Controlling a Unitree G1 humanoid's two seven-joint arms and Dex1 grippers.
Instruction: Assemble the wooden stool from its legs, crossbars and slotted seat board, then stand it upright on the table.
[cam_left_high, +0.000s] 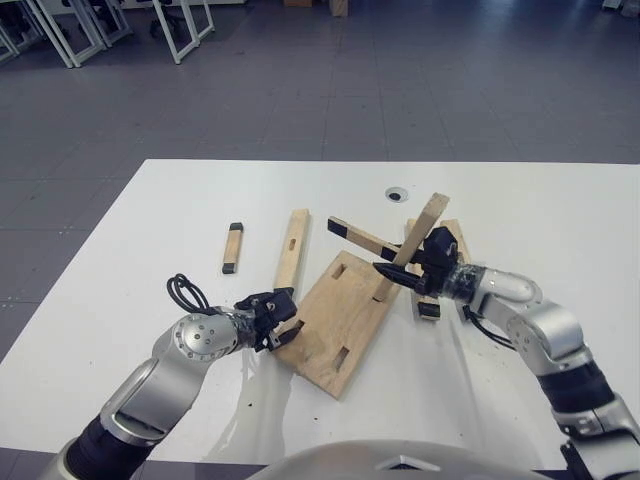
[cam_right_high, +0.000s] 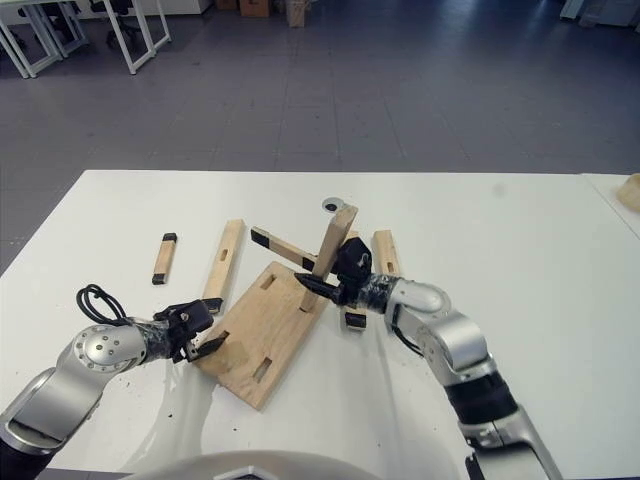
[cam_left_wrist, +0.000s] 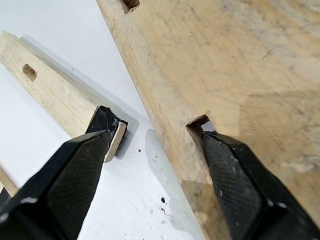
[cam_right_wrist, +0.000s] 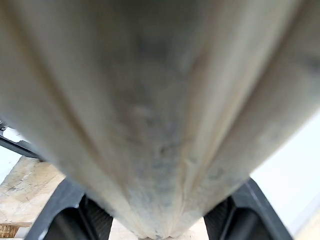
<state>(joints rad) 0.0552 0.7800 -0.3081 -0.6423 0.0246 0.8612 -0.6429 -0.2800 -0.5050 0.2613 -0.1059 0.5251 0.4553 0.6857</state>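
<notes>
Right hand (cam_left_high: 402, 272) is clamped tight on a tilted leg (cam_left_high: 428, 215), so that one is properly gripped. Left hand (cam_left_high: 277, 322) is spread open across the seat board's near-left edge. One finger (cam_left_wrist: 235, 185) is laid on the wood right by a slot, and the other is held just off the edge over the white worktop (cam_left_high: 560, 220).

Everything else is placed off the seat board (cam_left_high: 335, 325), which is lying mid-worktop with its slots facing up. The tilted leg is stood at the board's far-right slot, leaning away from the board's middle. A crossbar (cam_left_high: 362, 237) is stuck out sideways from it above the board's far edge, black tip outermost. Whether it is fully seated in the leg can't be told.

A loose leg (cam_left_high: 291, 248) with a slot cut in it is laid flat just beside the board's left edge, close to the open hand. A second leg (cam_right_high: 385, 250) is laid off the board's right side, partly hidden behind the gripping hand.

A short piece (cam_left_high: 232, 247) with a black end is found further left of the board, past the loose leg. A round cable hole (cam_left_high: 397, 193) is set in the worktop beyond the board's far side.
</notes>
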